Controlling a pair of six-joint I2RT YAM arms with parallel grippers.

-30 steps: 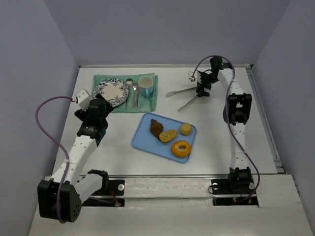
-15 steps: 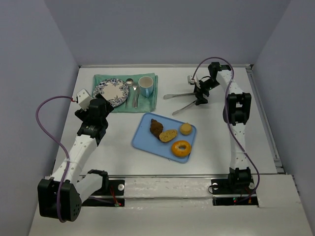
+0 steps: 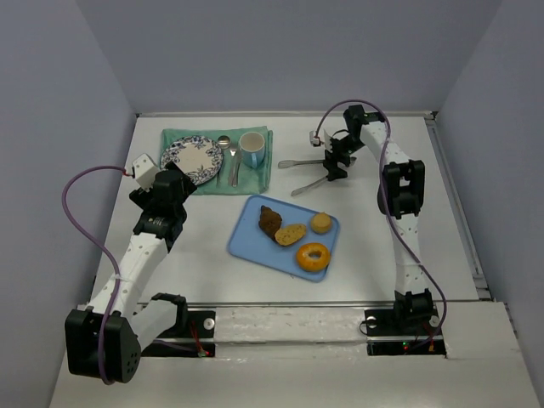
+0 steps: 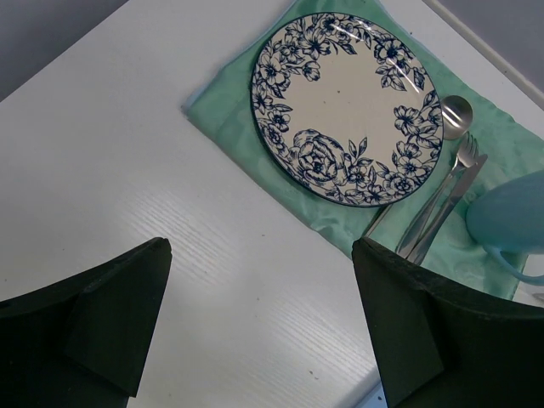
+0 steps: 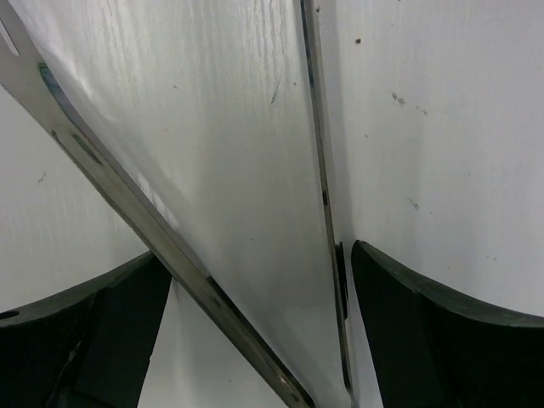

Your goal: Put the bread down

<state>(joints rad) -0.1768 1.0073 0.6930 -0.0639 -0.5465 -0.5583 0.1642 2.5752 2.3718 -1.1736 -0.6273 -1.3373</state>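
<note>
A small round golden-tan bun [image 3: 320, 223] sits at the far right corner of a blue tray [image 3: 251, 242] in the middle of the table [image 3: 204, 255]. It shares the tray with an oval slice [image 3: 291, 234] just to its left, a dark brown piece [image 3: 270, 220] and an orange bagel [image 3: 313, 256]. Beyond the tray, the right gripper [image 3: 334, 160] clasps steel tongs [image 3: 299, 162], its wide-set fingers [image 5: 408, 323] against their two arms. Far left, a floral plate [image 3: 192, 157], spoon [image 3: 222, 144], fork [image 3: 234, 166] and mug [image 3: 252, 149] rest on a green cloth [image 3: 255, 177]. The left gripper [image 4: 263, 323] hovers spread beside the plate.
</note>
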